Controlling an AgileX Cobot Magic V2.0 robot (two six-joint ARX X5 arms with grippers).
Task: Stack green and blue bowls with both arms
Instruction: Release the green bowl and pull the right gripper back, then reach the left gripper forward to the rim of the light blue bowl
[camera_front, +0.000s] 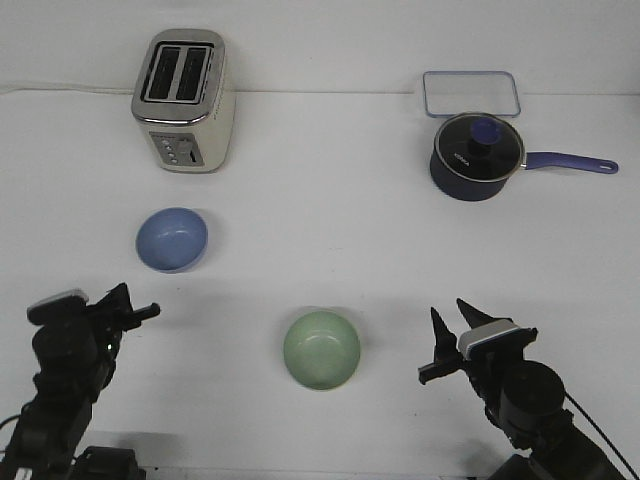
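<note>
The blue bowl (172, 239) sits upright on the white table at the left, in front of the toaster. The green bowl (321, 348) sits upright near the front middle of the table. My left gripper (135, 305) is at the front left, in front of and a little left of the blue bowl, clear of it; its jaws are shut and empty. My right gripper (447, 345) is at the front right, to the right of the green bowl and apart from it, with its fingers spread open and empty.
A silver toaster (184, 100) stands at the back left. A dark navy saucepan (477, 155) with a glass lid and long handle pointing right sits at the back right. A clear rectangular container (470, 94) lies behind it.
</note>
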